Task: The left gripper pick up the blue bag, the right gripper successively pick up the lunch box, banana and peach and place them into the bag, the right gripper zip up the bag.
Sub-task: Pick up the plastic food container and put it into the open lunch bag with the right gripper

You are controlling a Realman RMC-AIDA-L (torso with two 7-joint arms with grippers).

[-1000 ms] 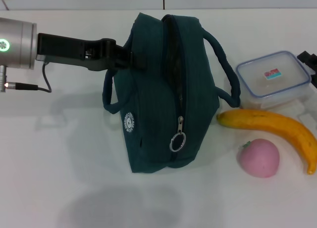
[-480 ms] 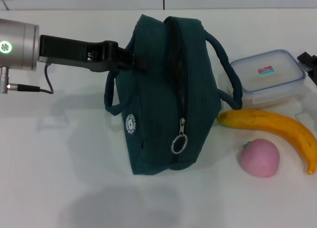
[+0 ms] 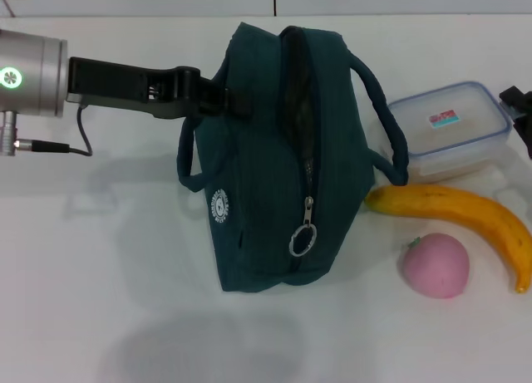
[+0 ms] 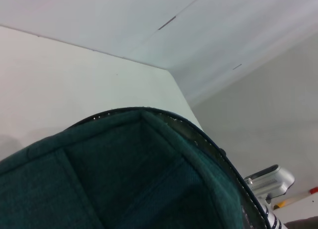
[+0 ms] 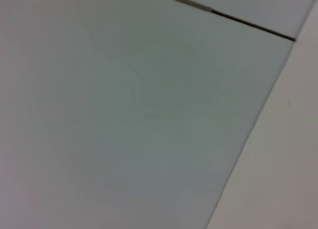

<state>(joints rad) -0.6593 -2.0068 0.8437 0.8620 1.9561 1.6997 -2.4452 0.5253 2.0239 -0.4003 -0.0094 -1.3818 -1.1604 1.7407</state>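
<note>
Left gripper (image 3: 218, 100) clamped on the blue bag (image 3: 283, 159) at its far-left edge. Right gripper (image 3: 519, 109), at far right beside the lunch box (image 3: 449, 130); finger state undetermined.

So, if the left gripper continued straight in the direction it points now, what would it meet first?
The left gripper points toward the robot's right and is already at the blue bag, at its upper side near one handle. Going on, it would press into the bag's fabric first. Depth is hard to judge.
</note>
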